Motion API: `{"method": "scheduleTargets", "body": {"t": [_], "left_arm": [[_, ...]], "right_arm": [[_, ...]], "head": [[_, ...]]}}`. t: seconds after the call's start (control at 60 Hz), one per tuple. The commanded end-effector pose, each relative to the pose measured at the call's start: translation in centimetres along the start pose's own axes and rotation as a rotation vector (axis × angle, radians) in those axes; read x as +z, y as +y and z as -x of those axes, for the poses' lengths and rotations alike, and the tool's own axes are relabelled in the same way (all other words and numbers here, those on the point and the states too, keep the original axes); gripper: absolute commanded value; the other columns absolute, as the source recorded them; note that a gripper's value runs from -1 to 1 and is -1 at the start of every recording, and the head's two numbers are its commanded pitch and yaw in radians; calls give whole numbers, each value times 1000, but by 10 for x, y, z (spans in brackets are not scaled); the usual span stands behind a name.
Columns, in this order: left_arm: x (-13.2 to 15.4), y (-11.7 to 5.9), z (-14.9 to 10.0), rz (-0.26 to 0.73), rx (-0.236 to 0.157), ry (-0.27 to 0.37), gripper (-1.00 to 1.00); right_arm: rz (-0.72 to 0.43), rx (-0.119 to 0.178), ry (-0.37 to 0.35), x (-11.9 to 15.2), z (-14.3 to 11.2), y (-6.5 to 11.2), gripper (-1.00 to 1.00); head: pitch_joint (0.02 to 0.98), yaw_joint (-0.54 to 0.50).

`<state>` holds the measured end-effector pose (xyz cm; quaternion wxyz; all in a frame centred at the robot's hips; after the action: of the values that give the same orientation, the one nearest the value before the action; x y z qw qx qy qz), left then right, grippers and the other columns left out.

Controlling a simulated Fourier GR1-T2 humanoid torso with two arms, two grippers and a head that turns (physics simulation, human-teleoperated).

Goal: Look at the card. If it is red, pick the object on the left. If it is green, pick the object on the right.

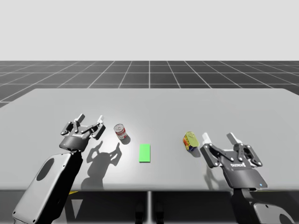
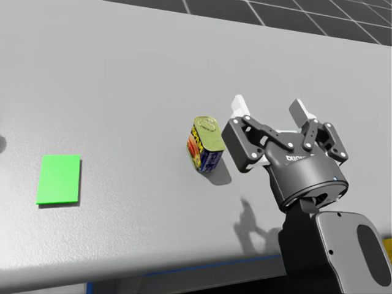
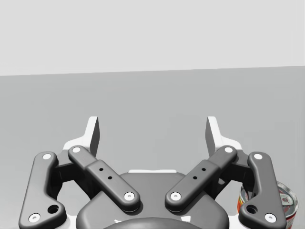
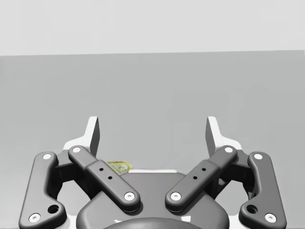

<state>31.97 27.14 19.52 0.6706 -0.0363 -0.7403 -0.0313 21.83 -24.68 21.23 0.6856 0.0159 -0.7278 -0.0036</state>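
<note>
A green card lies flat near the table's front, between two cans. Left of it stands a small red and white can, just right of my left gripper, which is open and holds nothing. Right of the card a yellow and blue can rests tilted on the table. My right gripper hovers open just to the right of that can, its left finger close beside it without touching.
The grey table stretches far behind the objects. Its front edge runs just below the card and the right arm.
</note>
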Motion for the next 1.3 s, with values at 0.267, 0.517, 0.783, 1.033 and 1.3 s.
{"method": "scheduleTargets", "body": {"t": [0.267, 0.517, 0.783, 1.033, 1.3], "left_arm": [[0, 0, 1, -4, -4, -1, -1000], [-1, -1, 2, -3, -9, 1, -1000], [-1, -1, 3, -2, -9, 1, -1000], [-1, -1, 3, -2, -9, 1, -1000], [-1, -1, 2, 0, -9, 3, -1000]], "right_arm": [[-81, -86, 134, 38, 50, 18, -1000], [-101, -65, 177, 31, 72, 27, -1000], [-80, -28, 199, 8, 81, 31, -1000], [-72, -28, 244, -14, 86, 30, -1000], [-89, -39, 278, -34, 88, 32, -1000]], "head": [[862, -321], [869, -317], [873, -318], [877, -314], [878, -312]]}}
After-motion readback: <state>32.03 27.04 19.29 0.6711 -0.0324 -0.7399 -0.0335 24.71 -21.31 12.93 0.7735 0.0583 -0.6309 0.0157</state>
